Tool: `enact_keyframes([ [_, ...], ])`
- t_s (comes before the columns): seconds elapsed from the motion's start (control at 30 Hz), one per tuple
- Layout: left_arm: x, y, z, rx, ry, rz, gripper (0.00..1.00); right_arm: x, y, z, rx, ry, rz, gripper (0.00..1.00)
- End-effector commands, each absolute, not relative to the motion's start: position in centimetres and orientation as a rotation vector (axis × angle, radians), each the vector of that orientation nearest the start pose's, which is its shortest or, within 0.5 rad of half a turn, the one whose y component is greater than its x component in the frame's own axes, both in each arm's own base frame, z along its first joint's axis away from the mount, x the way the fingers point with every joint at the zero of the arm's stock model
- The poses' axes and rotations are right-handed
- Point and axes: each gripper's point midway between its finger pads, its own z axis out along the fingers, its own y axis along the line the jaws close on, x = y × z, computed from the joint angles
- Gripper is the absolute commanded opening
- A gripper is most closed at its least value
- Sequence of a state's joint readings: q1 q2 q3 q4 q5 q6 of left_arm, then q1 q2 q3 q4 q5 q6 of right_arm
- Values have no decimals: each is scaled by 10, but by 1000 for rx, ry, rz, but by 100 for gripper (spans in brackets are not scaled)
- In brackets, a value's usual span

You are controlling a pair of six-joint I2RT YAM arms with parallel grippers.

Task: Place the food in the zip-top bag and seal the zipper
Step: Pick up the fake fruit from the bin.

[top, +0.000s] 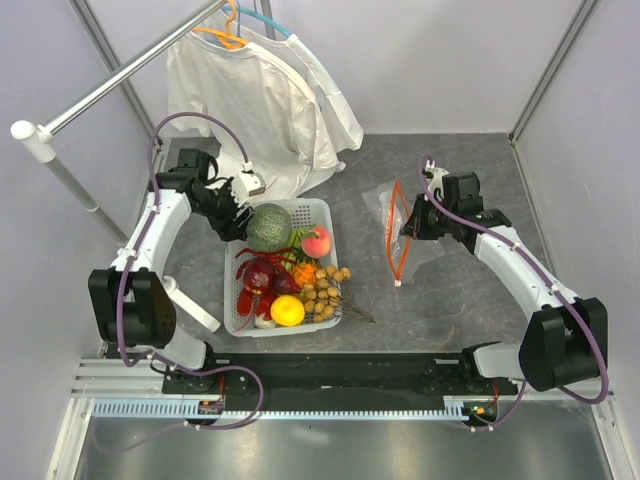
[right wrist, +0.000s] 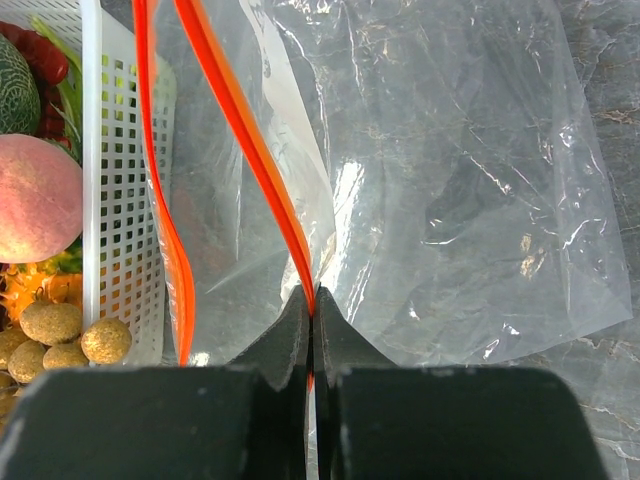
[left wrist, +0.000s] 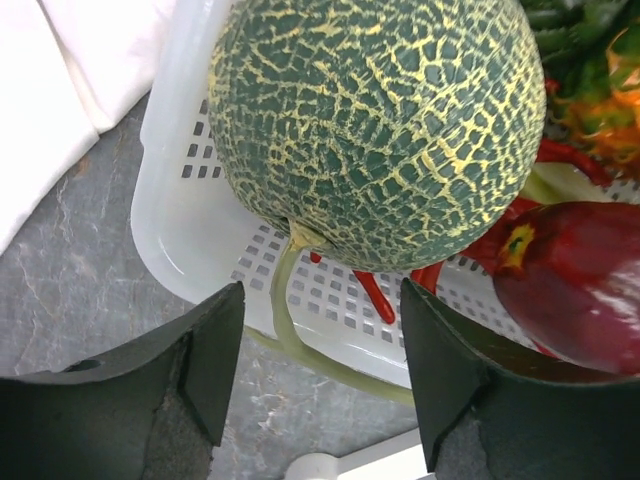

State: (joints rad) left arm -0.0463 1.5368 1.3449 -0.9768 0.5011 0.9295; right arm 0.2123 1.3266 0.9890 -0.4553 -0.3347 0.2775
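Top external view: both arms rise from bases at the near table (top: 440,310) edge. The left arm folds its elbow out to the left, then its forearm runs away and its wrist bends right, bringing the left gripper (top: 240,212) to the far-left corner of the basket (top: 327,262). In the left wrist view, this gripper (left wrist: 320,320) has its fingers spread wide with the melon's stem between them. The melon (left wrist: 380,130) sits just ahead, at the basket's (left wrist: 190,230) corner, with a dark red piece (left wrist: 580,280) to its right. The right arm's elbow sits at the near right, and its forearm stretches far-left to the bag (top: 383,203), which lies on the table right of the basket. The right gripper (top: 408,228) is clamped on the bag's mouth edge. In the right wrist view, its fingers (right wrist: 312,320) are pressed together on one strip of the zipper (right wrist: 250,120). The other strip bows away, so the bag (right wrist: 450,200) gapes toward the basket. The melon (top: 268,227) and peach (top: 317,242) lie in the basket's far half. Beyond, a white shirt (top: 260,90) hangs from a rail.
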Motion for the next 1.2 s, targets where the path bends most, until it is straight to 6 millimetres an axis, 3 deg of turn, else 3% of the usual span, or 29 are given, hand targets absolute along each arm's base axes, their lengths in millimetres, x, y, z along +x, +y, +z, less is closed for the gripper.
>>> enact_keyframes([
  [0.0,350,-66,146,1439,2073,-289,68,332,141,158,-92,2361,627,0],
  [0.3,354,-65,134,1564,1985,-261,52,331,141,155,-96,2373,625,0],
  [0.5,357,-66,145,1530,1983,-257,28,330,141,155,-90,2373,626,0],
  [0.53,358,-68,149,1518,1977,-261,19,330,141,155,-88,2372,622,0],
  [0.6,359,-73,164,1460,1971,-279,4,331,141,157,-91,2367,623,0],
  [0.63,360,-75,170,1444,1964,-285,2,331,141,157,-89,2367,623,0],
  [0.87,352,-99,230,1288,1884,-408,2,333,144,157,-75,2358,647,0],
  [0.97,350,-115,269,1219,1809,-490,2,335,147,148,-63,2376,662,0],
  [1.17,335,-154,317,1161,1709,-695,2,345,159,130,-27,2395,731,0],
])
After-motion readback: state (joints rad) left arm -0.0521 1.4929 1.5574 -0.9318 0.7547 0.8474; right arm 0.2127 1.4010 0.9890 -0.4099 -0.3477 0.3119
